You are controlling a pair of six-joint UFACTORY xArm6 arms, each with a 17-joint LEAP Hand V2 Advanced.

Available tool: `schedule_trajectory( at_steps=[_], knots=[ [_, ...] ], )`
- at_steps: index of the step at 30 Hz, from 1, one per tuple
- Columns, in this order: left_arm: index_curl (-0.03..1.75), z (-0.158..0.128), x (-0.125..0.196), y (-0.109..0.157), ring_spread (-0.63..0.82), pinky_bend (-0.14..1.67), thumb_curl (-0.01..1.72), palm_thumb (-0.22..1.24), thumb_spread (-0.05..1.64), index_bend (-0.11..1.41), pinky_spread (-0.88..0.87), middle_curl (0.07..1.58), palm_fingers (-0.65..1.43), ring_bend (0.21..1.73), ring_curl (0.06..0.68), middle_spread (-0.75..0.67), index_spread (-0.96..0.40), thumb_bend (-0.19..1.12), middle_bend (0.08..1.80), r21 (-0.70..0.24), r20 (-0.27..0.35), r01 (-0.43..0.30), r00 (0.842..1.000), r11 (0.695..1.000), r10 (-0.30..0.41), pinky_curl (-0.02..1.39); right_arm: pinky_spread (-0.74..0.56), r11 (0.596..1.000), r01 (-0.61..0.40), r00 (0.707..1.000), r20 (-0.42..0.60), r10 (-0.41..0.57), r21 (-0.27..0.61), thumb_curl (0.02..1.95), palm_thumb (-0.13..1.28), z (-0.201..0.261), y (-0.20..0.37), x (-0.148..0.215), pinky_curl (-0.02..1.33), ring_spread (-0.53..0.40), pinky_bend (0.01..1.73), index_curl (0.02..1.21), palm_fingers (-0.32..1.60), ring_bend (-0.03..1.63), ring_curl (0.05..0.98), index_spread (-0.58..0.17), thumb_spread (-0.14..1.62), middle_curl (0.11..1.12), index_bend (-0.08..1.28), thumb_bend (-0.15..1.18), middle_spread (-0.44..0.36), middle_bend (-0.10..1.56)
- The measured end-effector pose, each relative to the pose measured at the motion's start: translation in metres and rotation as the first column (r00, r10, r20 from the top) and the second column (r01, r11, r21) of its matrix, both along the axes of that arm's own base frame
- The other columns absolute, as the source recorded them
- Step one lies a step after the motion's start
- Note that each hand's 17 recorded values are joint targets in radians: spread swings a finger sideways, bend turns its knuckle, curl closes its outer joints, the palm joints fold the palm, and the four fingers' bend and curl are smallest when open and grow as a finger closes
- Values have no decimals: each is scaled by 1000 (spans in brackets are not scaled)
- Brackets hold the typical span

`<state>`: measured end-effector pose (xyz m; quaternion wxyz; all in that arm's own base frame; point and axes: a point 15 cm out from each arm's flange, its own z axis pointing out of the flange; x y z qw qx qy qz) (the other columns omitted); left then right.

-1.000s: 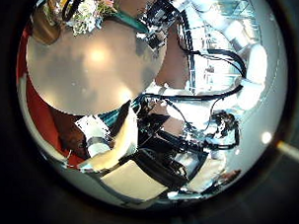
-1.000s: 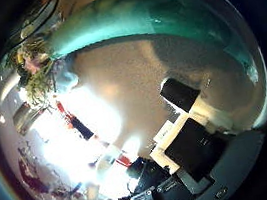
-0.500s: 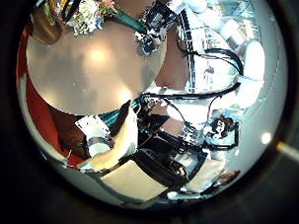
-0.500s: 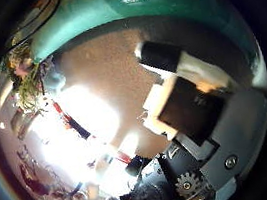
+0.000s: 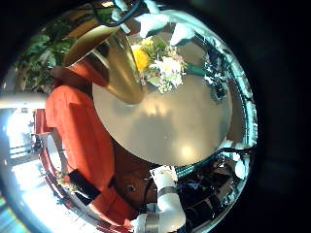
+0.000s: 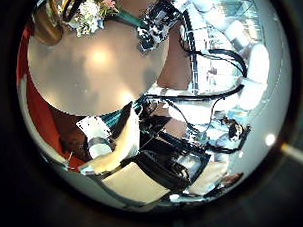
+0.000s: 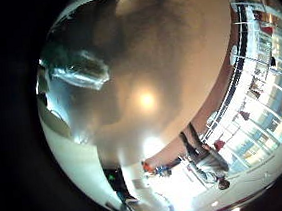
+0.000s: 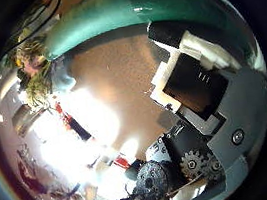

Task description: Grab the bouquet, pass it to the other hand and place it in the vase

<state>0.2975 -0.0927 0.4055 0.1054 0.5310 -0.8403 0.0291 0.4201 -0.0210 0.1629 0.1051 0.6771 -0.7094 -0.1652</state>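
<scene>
The bouquet (image 5: 160,66) lies on the round table (image 5: 180,121), its flower heads beside the vase (image 5: 107,58). In the left thumb side palm view my right hand (image 6: 154,29) hangs over the wrapped stem (image 6: 125,21), away from the flowers (image 6: 93,11). The stem (image 8: 131,14) passes close to my right palm, and a finger (image 8: 196,80) bends toward it, its tip at the wrap's edge but not round it. No finger shows in the right little finger side palm view, only the wrap (image 7: 77,69) and the table (image 7: 155,94). My left hand (image 6: 120,152) is high over the table, relaxed and empty.
The vase (image 6: 53,5) stands at the table's edge next to the flowers. A sofa (image 5: 83,126) runs along one side of the table. Bare tabletop (image 6: 93,71) spreads between the bouquet and my left hand.
My right hand's finger has swung in toward the wrapped stem. The bouquet and the left hand have stayed where they were.
</scene>
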Motion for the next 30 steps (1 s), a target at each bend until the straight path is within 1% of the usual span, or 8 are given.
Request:
schedule_trajectory(
  at_steps=[13,14,17,18,19,21,25,30],
  knots=[
    [348,3,-3,-1,579,194,334,388,1117,176,551,316,92,450,207,409,12,-22,191,-4,6,4,1000,1000,-4,302,-173,1000,0,1000,0,0,0,958,1154,0,0,0,805,-216,1354,988,1070,1432,743,-281,866,929,1118,127,-189,1290],
    [348,3,-3,-1,579,194,334,388,1117,176,551,316,92,450,207,409,12,-22,191,-4,5,1,1000,1000,-1,302,-176,1000,0,1000,0,0,0,964,1120,0,0,0,809,-216,1350,989,1075,1432,743,-279,865,929,1116,105,-189,1289],
    [348,3,-2,-1,579,194,334,389,1118,176,551,316,92,450,207,409,12,-21,191,-3,5,-9,1000,1000,9,302,-238,1000,0,1000,0,0,0,897,850,0,0,0,765,-215,1232,951,1061,1378,698,-279,908,889,1044,-56,-184,1228],
    [348,3,-1,-1,579,194,334,389,1118,176,551,316,92,450,207,409,12,-21,191,-2,5,-15,1000,1000,15,302,-285,1000,0,1000,0,0,0,858,784,0,0,0,748,-223,1202,923,901,1327,676,-286,937,858,938,-67,-189,1174],
    [348,1,0,-1,579,194,334,389,1119,176,551,316,92,450,207,409,12,-21,191,0,1,-23,1000,1000,23,302,-318,1000,0,1000,0,0,0,815,732,0,0,0,761,-234,1229,906,610,1304,680,-289,967,835,792,-69,-187,1084],
    [348,-2,0,0,578,193,334,390,1119,177,551,316,94,452,208,409,12,-21,190,4,-15,-39,999,999,39,302,-176,1000,0,1000,0,0,0,746,653,0,0,0,791,-144,1153,838,-81,1173,675,-316,1008,757,609,-64,-152,862],
    [350,-10,-2,4,577,192,334,390,1119,178,551,316,95,451,209,409,12,-22,192,25,-63,-75,995,997,76,301,155,1000,0,1000,0,0,0,641,566,0,0,0,598,74,976,580,-153,853,454,-406,1060,578,385,-46,-33,561],
    [355,-14,-8,12,577,189,339,398,1118,181,551,315,95,449,210,408,12,-20,188,56,-152,-117,981,992,124,298,366,1000,0,1000,0,0,0,544,497,0,0,0,465,215,735,473,-132,637,344,-425,1095,469,257,-37,70,384]
  ],
)
